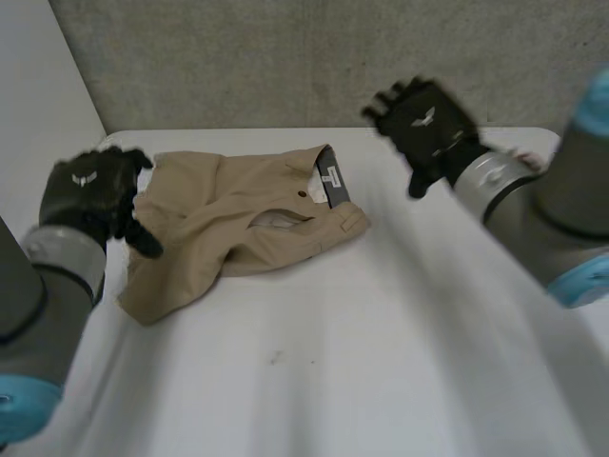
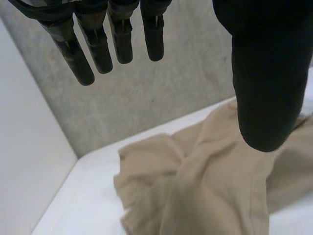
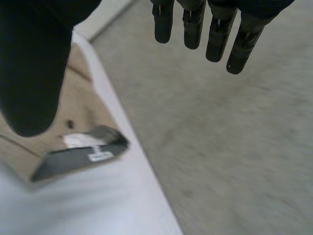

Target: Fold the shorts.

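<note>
Over on the left, the left hand (image 1: 93, 193) hangs above the near-left edge of the shorts. Its fingers (image 2: 120, 39) are straight and well apart from the thumb, with nothing in them. The khaki shorts (image 1: 228, 228) lie rumpled on the far left part of the white table (image 1: 381, 333). One leg trails toward the front under that hand. The waistband (image 1: 333, 176) is turned back at the right end, showing a grey lining, a white label (image 3: 100, 155) and a dark button (image 1: 302, 194). Farther right, the right hand (image 1: 425, 126) is raised over the table's far side, clear of the cloth. Its fingers (image 3: 217, 34) are held wide and holding nothing.
</note>
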Motion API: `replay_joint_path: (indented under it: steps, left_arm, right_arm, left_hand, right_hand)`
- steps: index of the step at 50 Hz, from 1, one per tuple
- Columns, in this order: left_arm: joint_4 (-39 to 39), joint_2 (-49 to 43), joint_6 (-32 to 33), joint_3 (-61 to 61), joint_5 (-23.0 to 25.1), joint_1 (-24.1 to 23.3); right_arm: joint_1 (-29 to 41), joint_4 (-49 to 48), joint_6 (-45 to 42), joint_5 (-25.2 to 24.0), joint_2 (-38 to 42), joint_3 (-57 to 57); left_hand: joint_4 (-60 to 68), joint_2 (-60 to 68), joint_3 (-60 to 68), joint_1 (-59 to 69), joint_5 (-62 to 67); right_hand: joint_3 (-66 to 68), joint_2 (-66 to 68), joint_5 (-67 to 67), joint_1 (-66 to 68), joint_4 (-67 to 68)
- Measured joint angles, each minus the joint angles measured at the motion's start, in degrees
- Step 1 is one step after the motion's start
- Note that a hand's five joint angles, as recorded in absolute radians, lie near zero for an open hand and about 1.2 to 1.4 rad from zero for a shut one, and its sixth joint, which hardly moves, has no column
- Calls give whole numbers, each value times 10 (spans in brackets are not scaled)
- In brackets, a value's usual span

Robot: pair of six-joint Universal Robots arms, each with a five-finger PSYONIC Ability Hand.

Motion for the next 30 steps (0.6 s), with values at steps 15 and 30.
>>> replay_joint_path:
  steps: [15,30]
  left_arm:
    - [103,-102,-1,-88,-38,-5]
    - [101,-124,-16,-84,-33,-4]
  right_arm:
    - [34,-109,6,-53,248,-111]
    - [46,-102,9,-49,290,-165]
  left_hand:
    - [-2,-3,-1,0,-2]
    - [-14,-13,-15,-17,-9]
  right_hand:
    - [59,30,31,62,28]
    - [559,540,512,477,539]
